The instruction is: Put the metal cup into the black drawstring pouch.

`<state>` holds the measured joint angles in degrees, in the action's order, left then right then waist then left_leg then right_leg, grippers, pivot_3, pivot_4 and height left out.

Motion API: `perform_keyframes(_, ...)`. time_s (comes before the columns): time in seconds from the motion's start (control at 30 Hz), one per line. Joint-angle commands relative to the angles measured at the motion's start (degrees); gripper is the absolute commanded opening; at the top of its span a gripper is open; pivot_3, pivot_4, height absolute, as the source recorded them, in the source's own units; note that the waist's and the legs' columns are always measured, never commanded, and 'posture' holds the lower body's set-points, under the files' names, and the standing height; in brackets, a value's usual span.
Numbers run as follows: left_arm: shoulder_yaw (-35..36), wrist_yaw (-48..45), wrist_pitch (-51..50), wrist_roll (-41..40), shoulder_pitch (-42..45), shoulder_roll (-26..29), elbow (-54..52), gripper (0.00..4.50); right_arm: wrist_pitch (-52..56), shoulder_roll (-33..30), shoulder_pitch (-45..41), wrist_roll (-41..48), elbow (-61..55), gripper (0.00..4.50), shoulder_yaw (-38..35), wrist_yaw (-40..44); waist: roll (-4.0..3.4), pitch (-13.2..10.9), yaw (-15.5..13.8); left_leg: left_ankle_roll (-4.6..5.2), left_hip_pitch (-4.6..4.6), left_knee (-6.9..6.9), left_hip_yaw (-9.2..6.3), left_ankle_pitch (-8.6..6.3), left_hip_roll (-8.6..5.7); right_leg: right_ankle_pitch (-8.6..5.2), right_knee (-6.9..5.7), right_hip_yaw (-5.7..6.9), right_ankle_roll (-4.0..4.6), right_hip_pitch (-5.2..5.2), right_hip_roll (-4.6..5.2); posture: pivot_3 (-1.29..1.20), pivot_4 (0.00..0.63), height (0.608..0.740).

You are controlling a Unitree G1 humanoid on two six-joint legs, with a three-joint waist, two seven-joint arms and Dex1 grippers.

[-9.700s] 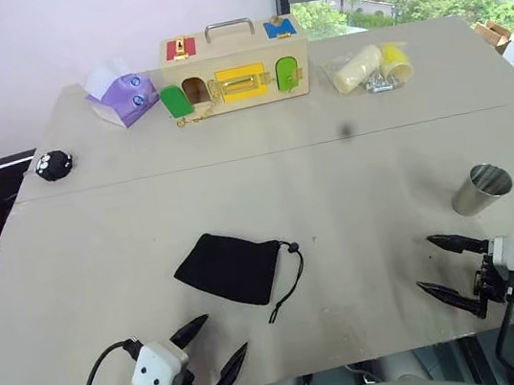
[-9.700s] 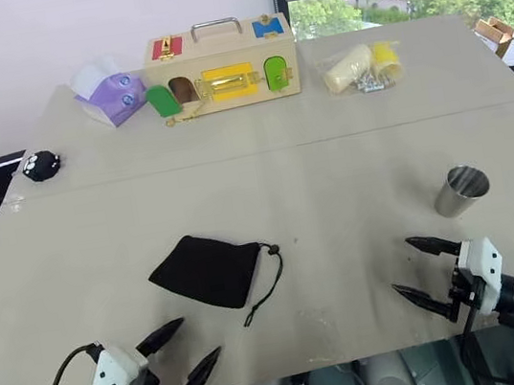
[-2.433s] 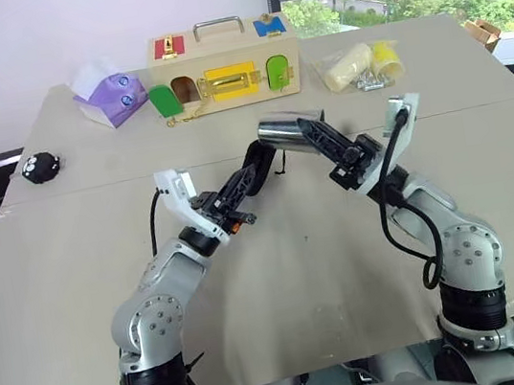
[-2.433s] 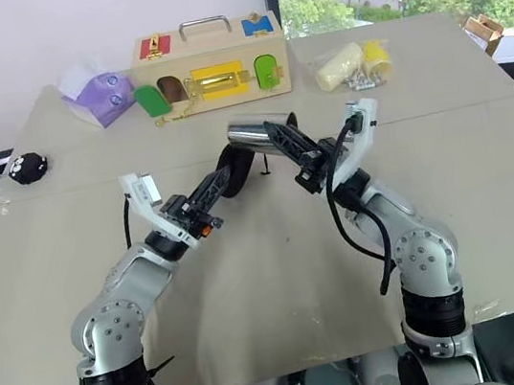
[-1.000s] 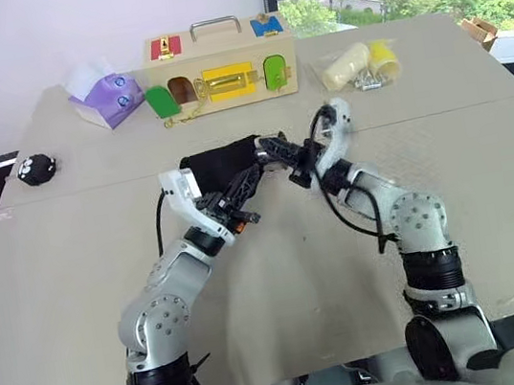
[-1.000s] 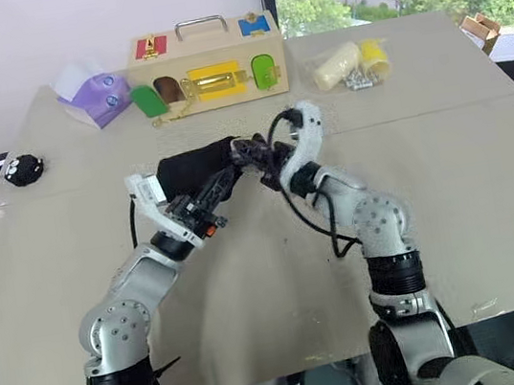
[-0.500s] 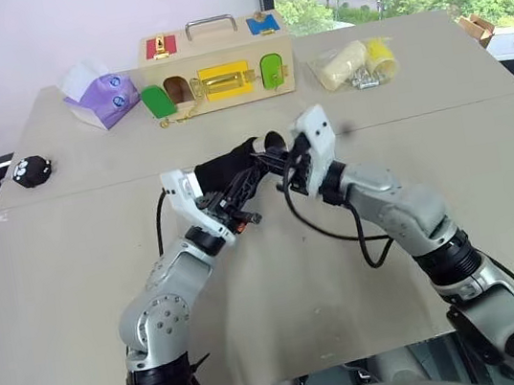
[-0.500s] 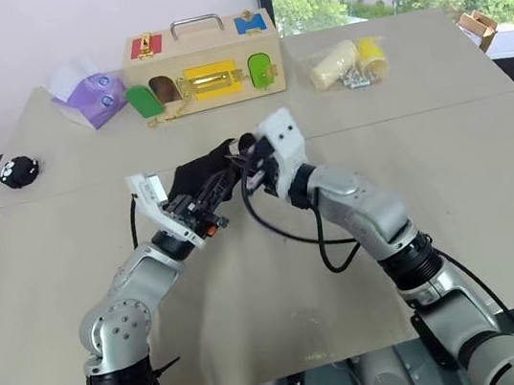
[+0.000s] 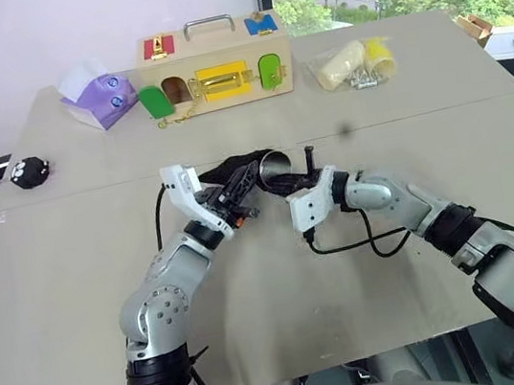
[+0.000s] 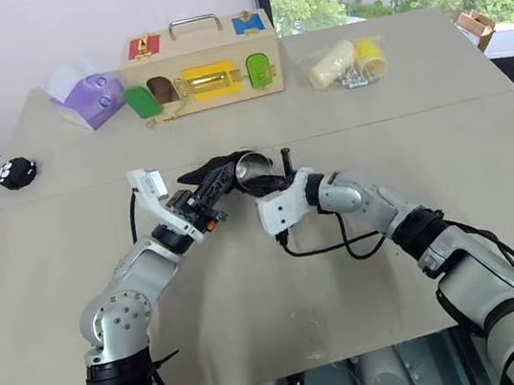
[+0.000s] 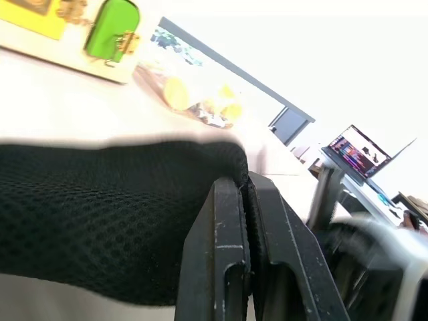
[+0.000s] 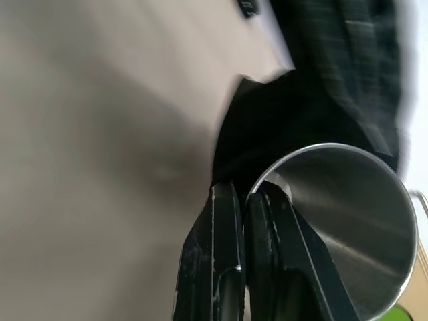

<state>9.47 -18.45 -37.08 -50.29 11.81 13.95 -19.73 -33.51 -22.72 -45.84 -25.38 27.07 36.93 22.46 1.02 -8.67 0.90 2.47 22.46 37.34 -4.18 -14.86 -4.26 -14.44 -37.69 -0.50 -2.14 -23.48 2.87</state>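
Lowered shiny steel cylinder cup against soft black pouch

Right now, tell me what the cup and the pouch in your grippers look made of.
The metal cup looks like polished steel: bright silver, with mirror-like reflections inside its thin rim. The black drawstring pouch looks like soft matte fabric: its surface shows a fine woven, mesh-like texture without shine, and it sags and folds where the left gripper pinches it. The exact fibre is unclear.

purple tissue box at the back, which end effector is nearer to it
Left. The left end effector, gripping the black pouch, sits on the purple tissue box side; the right end effector, pinching the metal cup, is farther over.
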Motion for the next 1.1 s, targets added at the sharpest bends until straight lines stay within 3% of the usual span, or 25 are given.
perform_keyframes(0.03,0.78,-1.21,0.71,-1.27,2.21,0.58,-2.31,0.0,-2.75,0.65,-1.19,-2.47,2.71,0.02,-0.79,-0.29,0.0,0.0,-0.1,-0.01,0.0,0.0,-0.01,0.01,0.01,0.0,0.0,0.01,0.0,0.0,-0.02,0.0,0.15,0.74)
perform_keyframes(0.33,-0.28,-1.62,-0.1,-0.98,3.51,1.41,-3.45,0.0,5.93,4.48,-0.92,-1.54,3.29,0.02,-4.1,3.75,0.01,0.0,-0.1,-0.02,0.0,0.03,-0.03,0.01,0.02,0.0,-0.05,0.0,0.01,0.01,-0.02,0.0,0.15,0.74)
perform_keyframes(0.5,-1.48,-1.87,-0.12,-0.63,2.05,1.17,-4.41,0.0,20.5,11.67,3.11,15.51,-2.06,0.02,-13.96,9.67,0.04,0.02,-0.12,-0.02,0.0,0.03,-0.07,0.01,0.02,0.01,-0.02,0.0,0.01,0.02,-0.02,0.0,0.15,0.74)
perform_keyframes(0.77,-1.76,-2.51,0.48,0.11,1.51,0.92,-3.81,0.0,37.55,16.52,5.4,27.54,-9.05,0.02,-22.49,11.69,0.03,0.01,-0.16,-0.01,0.0,0.06,-0.08,0.01,0.02,0.02,-0.08,0.03,0.04,0.02,-0.02,0.0,0.15,0.74)
perform_keyframes(0.87,-1.59,-2.47,0.82,0.39,1.48,0.68,-3.44,0.0,39.9,15.99,5.5,27.39,-10.74,0.02,-22.27,12.07,0.02,0.01,-0.13,-0.01,0.01,0.05,-0.09,0.01,0.02,0.02,-0.08,0.03,0.04,0.0,-0.02,0.0,0.15,0.74)
perform_keyframes(0.93,-1.27,-2.04,1.13,0.59,1.61,0.38,-3.06,0.0,40.65,14.93,5.88,27.19,-12.42,0.71,-21.19,13.61,0.02,0.01,-0.14,-0.01,0.02,0.05,-0.08,0.01,0.02,0.02,-0.09,0.02,0.04,-0.02,-0.02,0.0,0.15,0.74)
perform_keyframes(0.97,-0.95,-1.61,1.28,0.63,1.75,0.17,-2.7,0.0,39.83,14.24,6.27,26.73,-13.45,0.85,-20.36,14.55,0.03,0.01,-0.19,-0.01,0.02,0.05,-0.09,0.01,0.01,0.02,-0.08,0.03,0.04,-0.02,-0.01,0.0,0.15,0.74)
perform_keyframes(1.0,-0.52,-1.05,1.48,0.67,1.92,-0.08,-2.28,0.0,38.31,13.35,6.98,26.08,-14.75,1.49,-19.43,15.47,0.03,0.01,-0.26,-0.01,0.02,0.05,-0.09,0.01,0.01,0.02,-0.08,0.03,0.04,-0.02,-0.01,0.0,0.15,0.74)
perform_keyframes(1.1,0.26,-0.28,1.74,0.95,2.17,-0.22,-1.71,0.0,36.69,10.33,10.72,27.49,-20.9,2.85,-18.7,19.52,0.03,0.01,-0.25,-0.01,0.05,0.05,-0.09,0.01,0.01,0.02,-0.06,0.03,0.04,-0.03,0.0,0.0,0.15,0.74)
